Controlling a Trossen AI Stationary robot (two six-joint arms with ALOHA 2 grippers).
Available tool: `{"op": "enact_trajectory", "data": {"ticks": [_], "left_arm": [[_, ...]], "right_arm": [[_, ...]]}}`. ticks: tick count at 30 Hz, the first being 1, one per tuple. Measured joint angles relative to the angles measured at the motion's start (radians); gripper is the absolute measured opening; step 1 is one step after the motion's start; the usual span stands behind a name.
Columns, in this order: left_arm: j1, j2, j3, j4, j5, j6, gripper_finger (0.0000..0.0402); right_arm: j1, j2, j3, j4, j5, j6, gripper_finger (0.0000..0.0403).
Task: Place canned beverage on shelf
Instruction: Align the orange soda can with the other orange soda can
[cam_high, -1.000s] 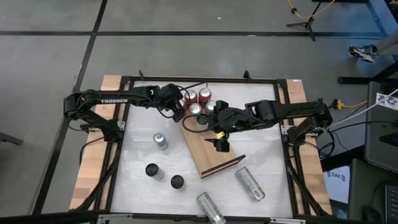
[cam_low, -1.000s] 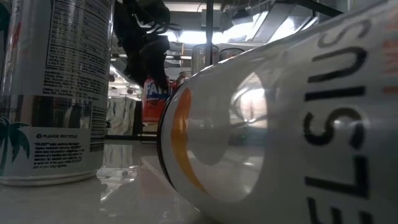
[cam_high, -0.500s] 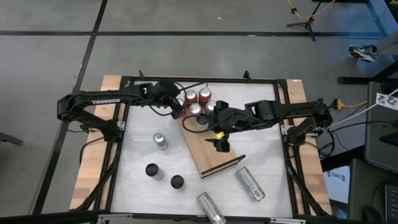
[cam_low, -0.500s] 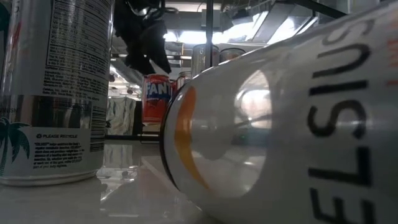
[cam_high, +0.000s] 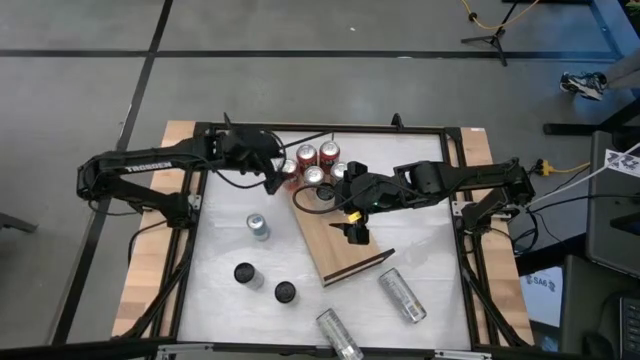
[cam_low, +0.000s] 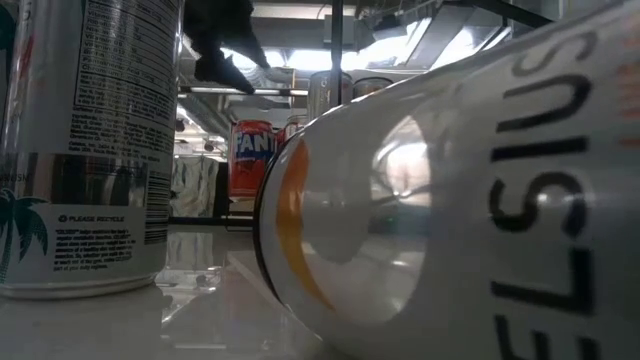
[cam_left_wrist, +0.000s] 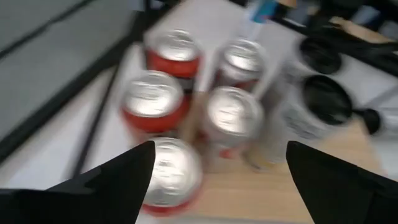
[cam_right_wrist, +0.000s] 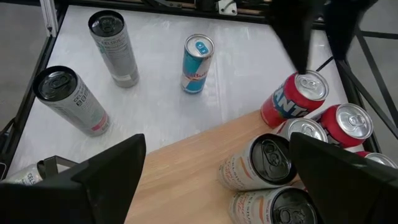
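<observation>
Cans cluster at the shelf's (cam_high: 340, 240) far end. Blue can (cam_high: 258, 227) stands on the counter (cam_high: 220, 290): likely rigid, slippery; grip mid-wall. Left gripper (cam_high: 272, 180) spread, empty; right gripper (cam_high: 352, 232) likewise over shelf.

The left arm (cam_high: 150, 168), at the upper left of the high view, carries white "TROSSEN" lettering. In the low view, the big lying can (cam_low: 450, 190) filling the right side reads "ELSIUS" in black, cut off at the frame edge. The upright can (cam_low: 85, 150) at the left edge shows "PLEASE RECYCLE" under fine print too small to read. The red can (cam_low: 252, 160) behind shows "FAN".
</observation>
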Motion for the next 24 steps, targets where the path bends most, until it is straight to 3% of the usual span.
{"op": "enact_trajectory", "data": {"ticks": [6, 14, 24], "left_arm": [[-0.071, 0.016, 0.0, -0.005, 0.079, -0.106, 0.0355], [-0.137, 0.067, 0.0, -0.067, 0.057, -0.157, 0.035], [-0.151, 0.172, 0.0, -0.079, 0.02, -0.156, 0.0275]], "right_arm": [[0.0, 0.0, 0.0, 0.0, 0.0, 0.0, 0.0392], [0.0, 0.0, 0.0, 0.0, 0.0, 0.0, 0.0392], [0.0, 0.0, 0.0, 0.0, 0.0, 0.0, 0.0392]]}}
